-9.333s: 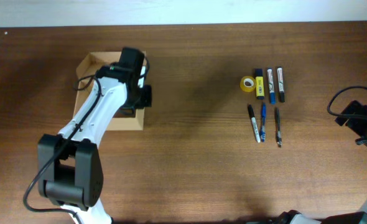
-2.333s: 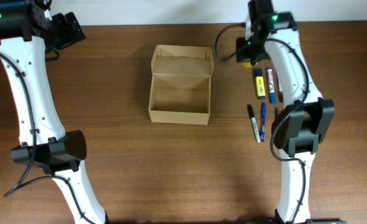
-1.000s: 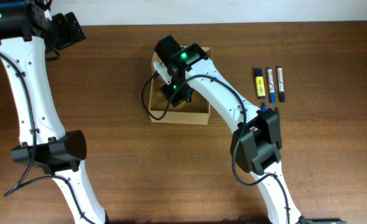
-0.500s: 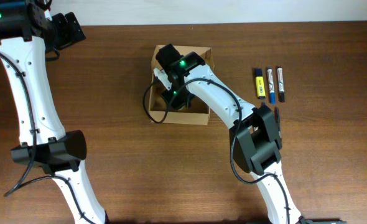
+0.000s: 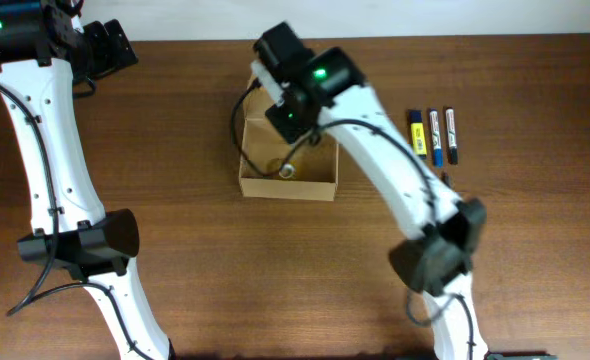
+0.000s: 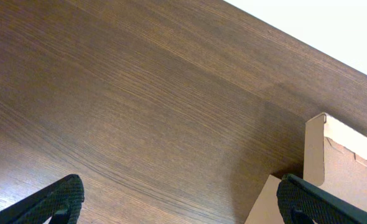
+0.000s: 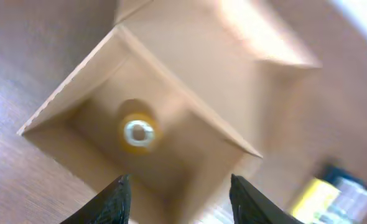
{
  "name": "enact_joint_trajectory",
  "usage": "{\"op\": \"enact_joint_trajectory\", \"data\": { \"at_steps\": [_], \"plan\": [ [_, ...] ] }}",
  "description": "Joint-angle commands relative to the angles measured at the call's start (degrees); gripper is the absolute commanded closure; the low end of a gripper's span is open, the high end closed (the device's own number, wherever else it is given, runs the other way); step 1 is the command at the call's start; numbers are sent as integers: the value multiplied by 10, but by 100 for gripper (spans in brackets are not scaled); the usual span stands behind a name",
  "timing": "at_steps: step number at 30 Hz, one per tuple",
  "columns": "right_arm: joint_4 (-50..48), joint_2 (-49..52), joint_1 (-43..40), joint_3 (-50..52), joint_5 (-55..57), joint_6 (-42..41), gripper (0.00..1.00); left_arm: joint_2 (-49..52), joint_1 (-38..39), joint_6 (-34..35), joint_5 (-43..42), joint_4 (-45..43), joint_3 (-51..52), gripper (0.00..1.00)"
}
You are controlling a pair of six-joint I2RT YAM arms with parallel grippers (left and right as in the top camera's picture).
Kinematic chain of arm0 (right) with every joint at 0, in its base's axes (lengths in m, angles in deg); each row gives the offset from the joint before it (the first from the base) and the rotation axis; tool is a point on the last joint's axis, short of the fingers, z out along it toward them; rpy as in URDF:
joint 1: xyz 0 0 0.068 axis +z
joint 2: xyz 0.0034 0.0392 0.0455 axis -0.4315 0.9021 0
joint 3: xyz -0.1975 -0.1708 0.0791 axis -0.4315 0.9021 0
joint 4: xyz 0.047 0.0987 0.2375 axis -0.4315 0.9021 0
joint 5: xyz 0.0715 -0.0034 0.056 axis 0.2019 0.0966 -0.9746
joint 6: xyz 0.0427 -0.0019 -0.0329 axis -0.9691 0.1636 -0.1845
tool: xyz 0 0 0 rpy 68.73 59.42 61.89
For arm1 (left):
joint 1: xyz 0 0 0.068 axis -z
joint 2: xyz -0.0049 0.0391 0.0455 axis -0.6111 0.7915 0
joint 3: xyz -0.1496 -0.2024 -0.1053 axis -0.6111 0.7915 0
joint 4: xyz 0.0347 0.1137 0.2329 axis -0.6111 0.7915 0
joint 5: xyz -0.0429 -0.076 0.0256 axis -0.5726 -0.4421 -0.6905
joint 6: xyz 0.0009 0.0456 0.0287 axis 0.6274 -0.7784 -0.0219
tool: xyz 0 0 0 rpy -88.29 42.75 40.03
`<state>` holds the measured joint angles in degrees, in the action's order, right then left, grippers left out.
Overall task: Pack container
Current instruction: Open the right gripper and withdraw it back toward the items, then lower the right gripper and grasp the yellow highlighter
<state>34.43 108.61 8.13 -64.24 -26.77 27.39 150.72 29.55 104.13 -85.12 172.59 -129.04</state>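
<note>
Cardboard container [image 5: 287, 190] sits directly below the right end effector [image 7: 180, 190], fingers apart and empty, yellow tape roll [image 7: 138, 132] inside; markers [image 5: 433, 135] off to its right likely come next. Left end effector [image 6: 180, 202] idles open.

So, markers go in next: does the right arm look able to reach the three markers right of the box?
Probably yes. The right gripper hangs open and empty over the container; the markers lie uncovered beside it, with nothing standing between.
</note>
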Motion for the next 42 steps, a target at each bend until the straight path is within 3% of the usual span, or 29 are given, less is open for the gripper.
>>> {"op": "enact_joint_trajectory", "data": {
  "at_steps": [1, 9, 14, 18, 28, 42],
  "plan": [
    [6, -103, -53, -14, 83, -13, 49, 0, -3, -7, -6, 1, -10, 0],
    [-79, -243, -309, 154, -29, -34, 45, 0, -3, -7, -6, 1, -10, 0],
    [-121, -234, -400, 274, -116, -46, 44, 0, -3, -7, -6, 1, -10, 0],
    [-143, -192, -396, 330, -116, -50, 45, 0, -3, -7, -6, 1, -10, 0],
    [-164, -46, -359, 333, -116, -54, 44, 0, -3, -7, -6, 1, -10, 0],
    [-197, 37, -344, 333, -116, -56, 41, 0, -3, -7, -6, 1, -10, 0]
  ]
}}
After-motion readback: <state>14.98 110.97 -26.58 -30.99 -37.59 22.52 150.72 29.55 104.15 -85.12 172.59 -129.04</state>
